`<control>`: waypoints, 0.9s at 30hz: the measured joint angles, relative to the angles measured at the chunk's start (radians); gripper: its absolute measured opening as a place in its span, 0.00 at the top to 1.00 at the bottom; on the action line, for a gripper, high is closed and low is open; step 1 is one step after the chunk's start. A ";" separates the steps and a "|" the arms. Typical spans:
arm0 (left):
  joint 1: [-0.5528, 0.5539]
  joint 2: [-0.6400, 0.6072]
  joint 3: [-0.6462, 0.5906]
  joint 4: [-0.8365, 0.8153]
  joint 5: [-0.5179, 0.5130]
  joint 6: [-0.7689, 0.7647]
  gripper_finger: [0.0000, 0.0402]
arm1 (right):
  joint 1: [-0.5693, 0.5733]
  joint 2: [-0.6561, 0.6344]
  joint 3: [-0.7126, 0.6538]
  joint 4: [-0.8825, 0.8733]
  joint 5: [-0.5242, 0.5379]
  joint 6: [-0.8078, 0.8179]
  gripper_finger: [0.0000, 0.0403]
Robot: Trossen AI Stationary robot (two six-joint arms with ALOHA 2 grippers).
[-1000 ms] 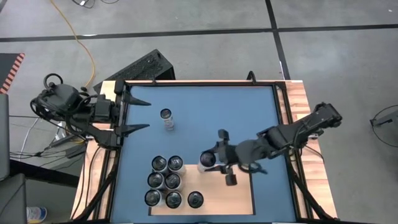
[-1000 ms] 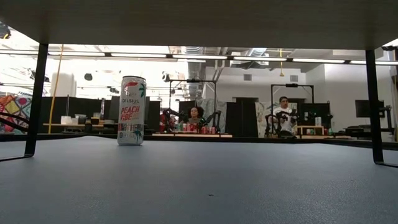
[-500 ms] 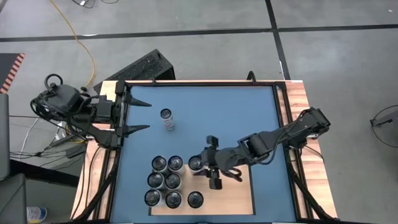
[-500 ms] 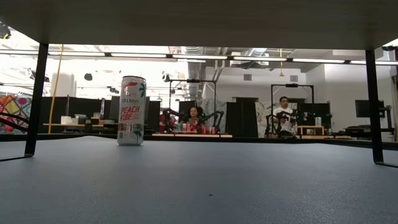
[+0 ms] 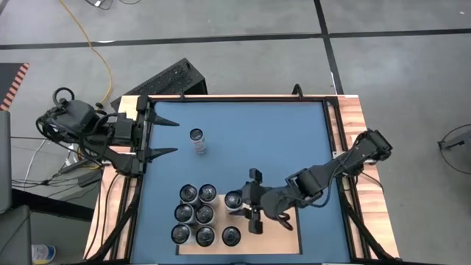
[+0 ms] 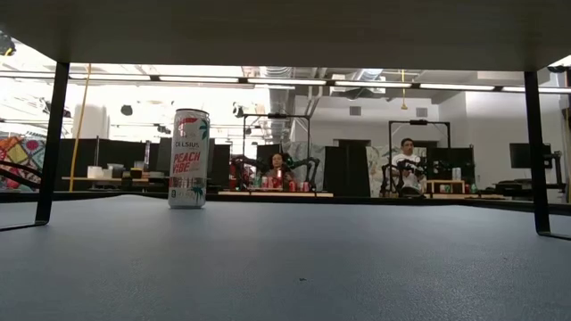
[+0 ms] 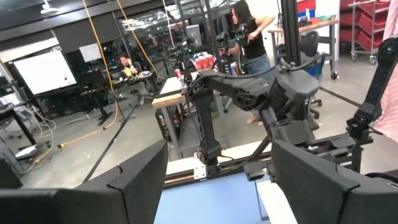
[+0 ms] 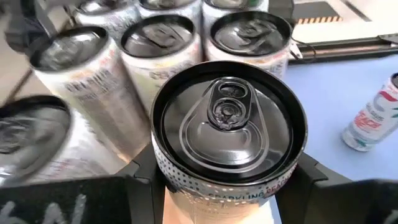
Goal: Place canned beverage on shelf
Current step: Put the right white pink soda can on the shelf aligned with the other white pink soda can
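Over the shelf (image 5: 283, 237), right claw (image 5: 244, 206) grips a can (image 5: 234, 199).
Left claw (image 5: 168, 137) waits, spread empty.

You're in a robotics lab, an open industrial hall. Look past the table (image 6: 285, 259) in the low view: ceiling strip lights (image 6: 268, 82), exposed ducts, and more arm rigs (image 6: 268, 143) on benches, with 2 seated people (image 6: 409, 165) working at them. The left wrist view shows a whiteboard (image 7: 43, 71), a hanging orange cable (image 7: 102, 50), red parts bins (image 7: 367, 25) and a standing person (image 7: 252, 37). The high view shows a bare concrete floor (image 5: 397, 66).
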 joint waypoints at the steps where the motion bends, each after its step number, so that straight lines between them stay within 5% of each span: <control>1: 0.000 0.000 0.000 0.000 0.000 0.000 0.32 | 0.003 -0.001 -0.015 0.025 0.000 0.009 0.51; 21: 0.000 0.000 0.000 0.000 0.000 0.000 0.32 | 0.007 0.000 -0.048 0.052 -0.009 0.028 0.50; 27: 0.000 0.000 0.000 0.000 0.000 0.000 0.32 | 0.007 0.000 -0.048 0.043 -0.010 0.025 0.42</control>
